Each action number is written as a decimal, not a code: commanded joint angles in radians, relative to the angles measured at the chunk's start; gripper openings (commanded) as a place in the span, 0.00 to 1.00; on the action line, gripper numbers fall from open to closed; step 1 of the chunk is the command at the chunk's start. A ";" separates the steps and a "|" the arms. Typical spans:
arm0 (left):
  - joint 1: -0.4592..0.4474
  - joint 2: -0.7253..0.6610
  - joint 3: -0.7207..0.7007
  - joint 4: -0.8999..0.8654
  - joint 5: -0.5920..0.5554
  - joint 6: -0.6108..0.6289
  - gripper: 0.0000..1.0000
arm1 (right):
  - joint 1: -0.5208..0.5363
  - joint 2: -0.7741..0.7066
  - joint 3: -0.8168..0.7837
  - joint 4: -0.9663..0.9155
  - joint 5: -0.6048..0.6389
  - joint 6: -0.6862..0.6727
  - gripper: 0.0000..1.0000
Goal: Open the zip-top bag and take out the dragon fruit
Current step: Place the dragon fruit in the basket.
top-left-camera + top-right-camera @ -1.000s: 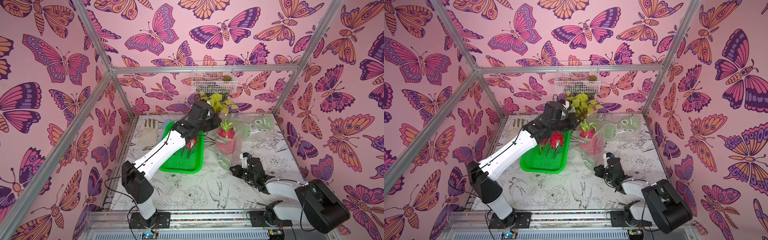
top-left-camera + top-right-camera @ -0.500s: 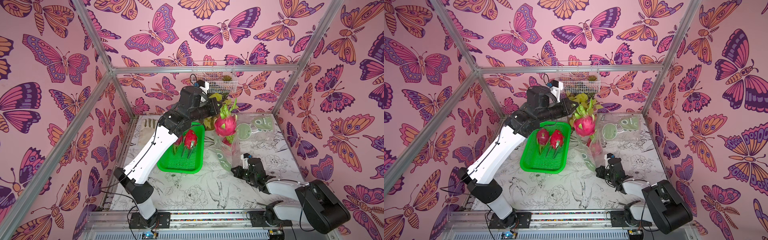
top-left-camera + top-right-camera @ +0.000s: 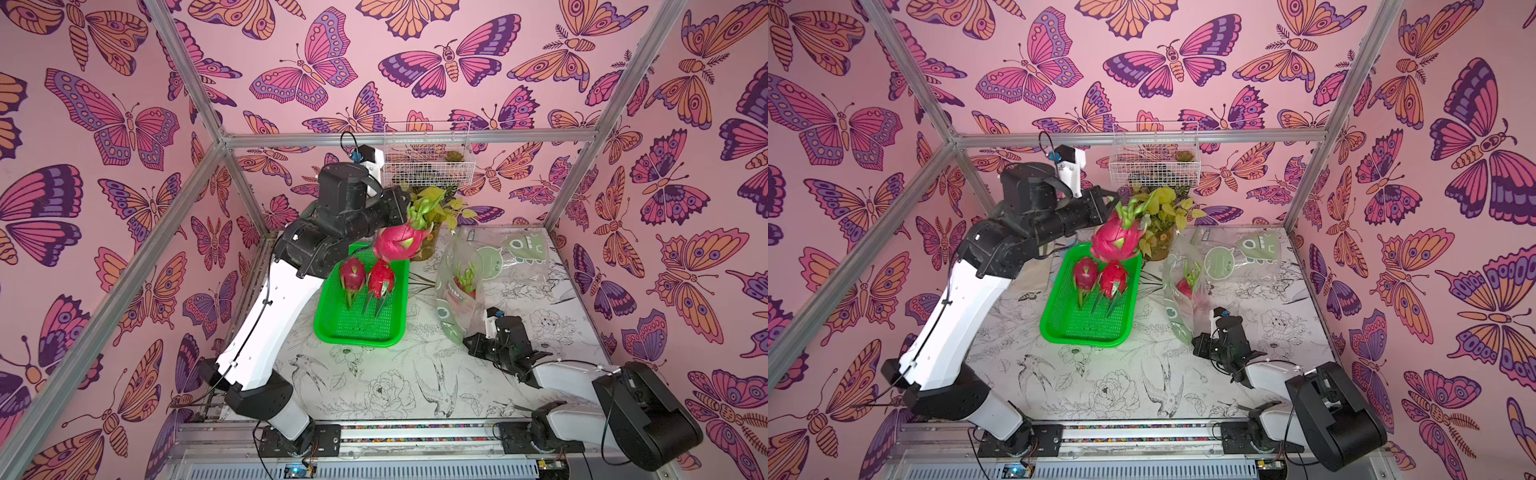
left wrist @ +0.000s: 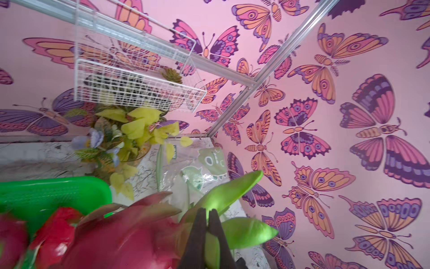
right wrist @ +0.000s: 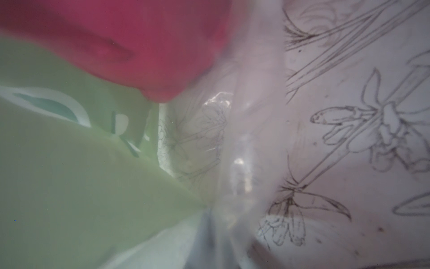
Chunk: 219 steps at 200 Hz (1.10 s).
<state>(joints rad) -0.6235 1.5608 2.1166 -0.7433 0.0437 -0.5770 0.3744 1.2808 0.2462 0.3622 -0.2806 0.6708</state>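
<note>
Left gripper [image 3: 409, 212] pinched on a leaf of the magenta oval dragon fruit [image 3: 395, 244] hanging beneath it, over the green plastic mesh tray [image 3: 357, 338] holding two more fruits [image 3: 352, 275]; I judge a transfer, next lower and release | right gripper [image 3: 473, 343] clamped on the clear printed zip-top bag [image 3: 455, 299] | left wrist: fingertips [image 4: 199, 228] closed on the leaf | right wrist: red fruit [image 5: 116, 35] inside the bag, just ahead.

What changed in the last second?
The left gripper, shut on a green scale of one dragon fruit, lifted it out of the zip-top bag and swung it toward the green tray. Unchanged: the right gripper stays clamped at the bag's lower corner, two fruits lie in the tray, one fruit remains bagged.
</note>
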 commanded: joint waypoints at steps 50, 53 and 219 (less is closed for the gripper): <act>0.104 -0.255 -0.482 -0.002 -0.122 -0.063 0.00 | -0.006 0.007 0.033 -0.038 0.005 -0.038 0.00; 0.106 -0.264 -0.500 0.000 -0.123 -0.069 0.00 | -0.006 0.009 0.033 -0.039 0.005 -0.040 0.00; 0.345 -0.403 -1.086 0.216 -0.127 -0.105 0.00 | -0.004 0.075 0.092 -0.067 -0.052 -0.104 0.00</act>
<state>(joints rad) -0.3302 1.1255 1.0454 -0.6209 -0.1104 -0.7300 0.3744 1.3106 0.2989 0.3023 -0.3042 0.5964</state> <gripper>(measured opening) 0.046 0.056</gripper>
